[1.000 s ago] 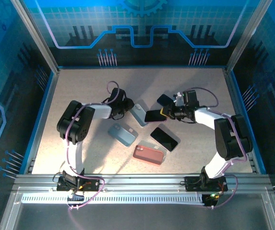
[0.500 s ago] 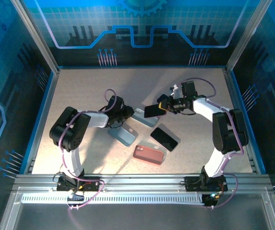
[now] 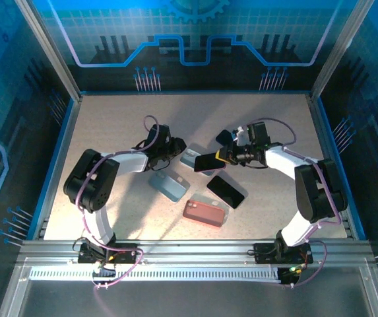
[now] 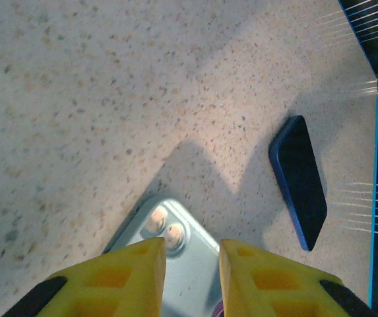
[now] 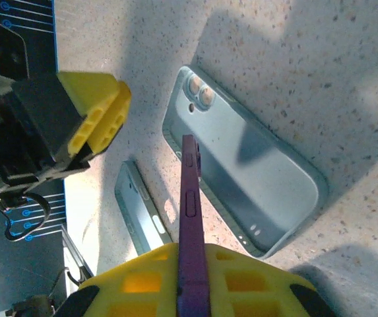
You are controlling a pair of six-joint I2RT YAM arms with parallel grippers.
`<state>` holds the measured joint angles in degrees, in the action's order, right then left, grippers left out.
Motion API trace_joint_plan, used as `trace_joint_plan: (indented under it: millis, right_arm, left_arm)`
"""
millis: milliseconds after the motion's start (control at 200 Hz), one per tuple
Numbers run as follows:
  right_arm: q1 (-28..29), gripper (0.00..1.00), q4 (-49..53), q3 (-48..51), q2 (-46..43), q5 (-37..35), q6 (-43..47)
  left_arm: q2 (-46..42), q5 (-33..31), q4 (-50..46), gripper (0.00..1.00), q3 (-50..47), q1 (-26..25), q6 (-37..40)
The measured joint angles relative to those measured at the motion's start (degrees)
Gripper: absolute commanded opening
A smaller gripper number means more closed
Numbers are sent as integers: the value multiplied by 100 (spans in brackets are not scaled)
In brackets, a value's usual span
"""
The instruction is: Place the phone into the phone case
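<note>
Right gripper (image 5: 192, 274) clamping purple phone (image 5: 190, 198) above pale-blue case (image 5: 254, 191); left gripper (image 4: 192, 261) hovering at case's 10 o'clock, slightly parted, empty.

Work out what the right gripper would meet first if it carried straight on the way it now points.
Probably the pale blue case: the purple phone held in the right gripper leads toward its camera end. Depth is unclear, so the gap between them cannot be judged.

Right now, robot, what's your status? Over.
Right claw shut on purple phone, edge-on above blue case. Left claw open at case's camera end. Second case alongside.
</note>
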<state>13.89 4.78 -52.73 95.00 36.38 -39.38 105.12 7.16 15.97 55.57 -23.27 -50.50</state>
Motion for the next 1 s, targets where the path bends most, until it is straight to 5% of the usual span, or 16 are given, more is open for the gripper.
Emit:
trace_joint_plan:
  millis: [465,996]
  right_arm:
    - [122,0,-1513,529,181,-188,-1416]
    - [175,0,-1943,120,957,-186,-1700]
  left_arm:
    - [514,-2,26,28,216,0,262]
    - [584,11,1305,28,-562,7,-321]
